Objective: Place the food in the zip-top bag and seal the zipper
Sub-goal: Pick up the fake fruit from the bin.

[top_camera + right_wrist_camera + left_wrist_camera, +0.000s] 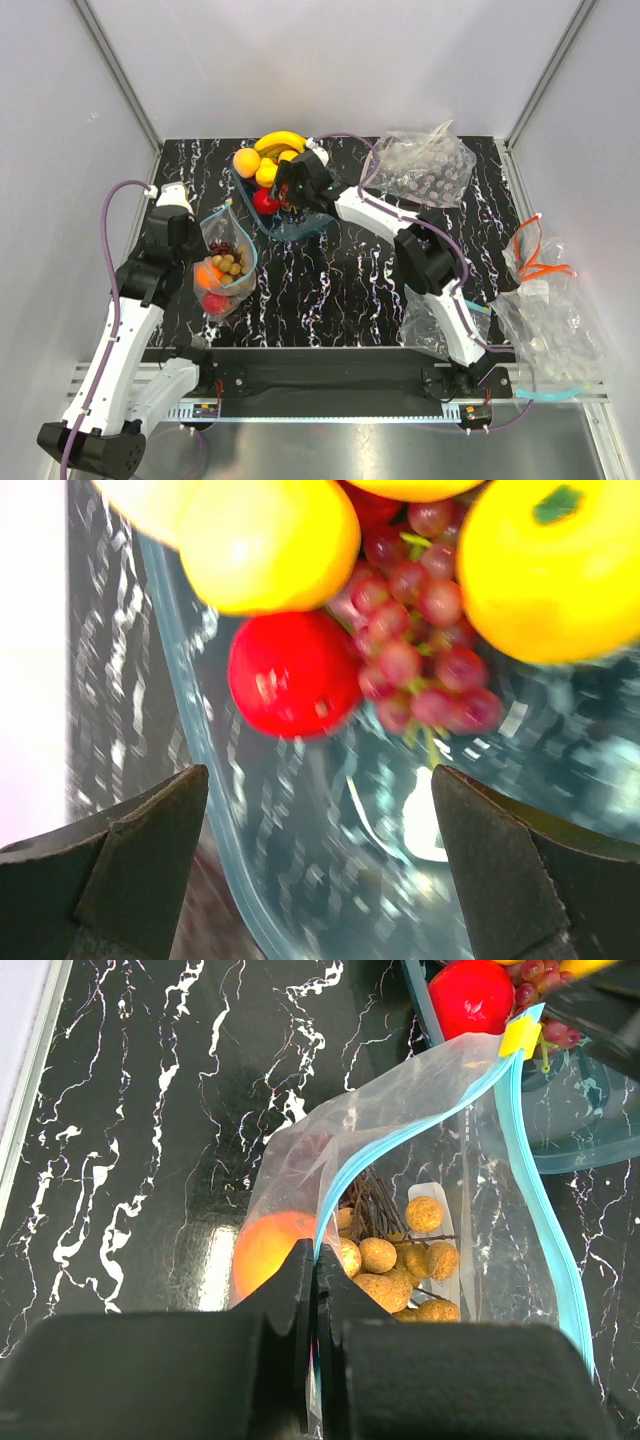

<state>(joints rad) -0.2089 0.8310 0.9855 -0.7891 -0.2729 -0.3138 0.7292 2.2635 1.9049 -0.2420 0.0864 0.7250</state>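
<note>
Right wrist cam: whole frame smeared, rim of the clear teal plastic bowl (215,810) soft. Round yellow fruit (270,540) and its yellow neighbour (550,570) are clipped by the top edge. Right tool (315,780) fingers run off the bottom. Left wrist cam: black left tool (315,1290) blocks the near end of the clear zip-top bag with light-blue strip (420,1110) and part of the round orange fruit (265,1250) inside. Shiny red apple (470,995) clipped at top. Top cam: left tool's tips are hidden under its own wrist.

One bowl (300,228), one banana (280,141) and one nut cluster (395,1260) are in view. Clear bags (228,225) number at least three.
</note>
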